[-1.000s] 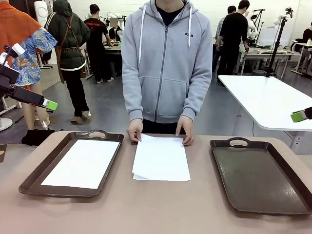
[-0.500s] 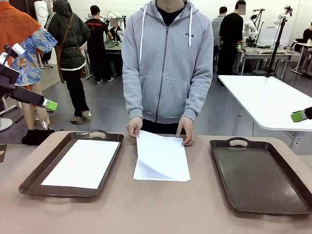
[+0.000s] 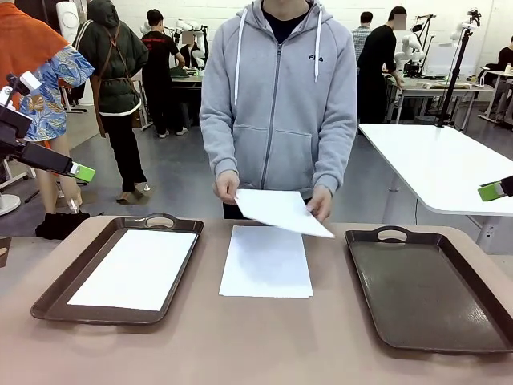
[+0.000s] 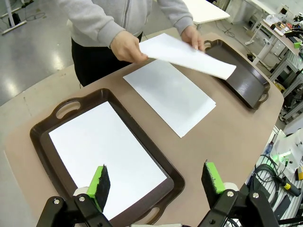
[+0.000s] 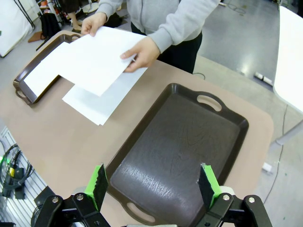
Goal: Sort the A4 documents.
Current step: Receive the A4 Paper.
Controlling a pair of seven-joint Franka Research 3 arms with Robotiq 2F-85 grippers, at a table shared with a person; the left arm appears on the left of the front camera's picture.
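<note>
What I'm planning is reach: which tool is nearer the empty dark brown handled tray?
Right. The right tool hangs facing the empty dark brown handled tray; the left tool faces the other brown tray, with a white paper sheet, at the opposite end.

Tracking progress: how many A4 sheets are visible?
3: tray sheet in the left tray, middle sheet on the table, held sheet in the person's hands. More may hide beneath.

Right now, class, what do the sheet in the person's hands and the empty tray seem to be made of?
Lifted sheet: thin matte white paper; it bends slightly while held aloft. Empty tray: dark brown, likely moulded plastic, with faint grain, a soft sheen and handle slots formed into its rim; laminated wood is possible.
</note>
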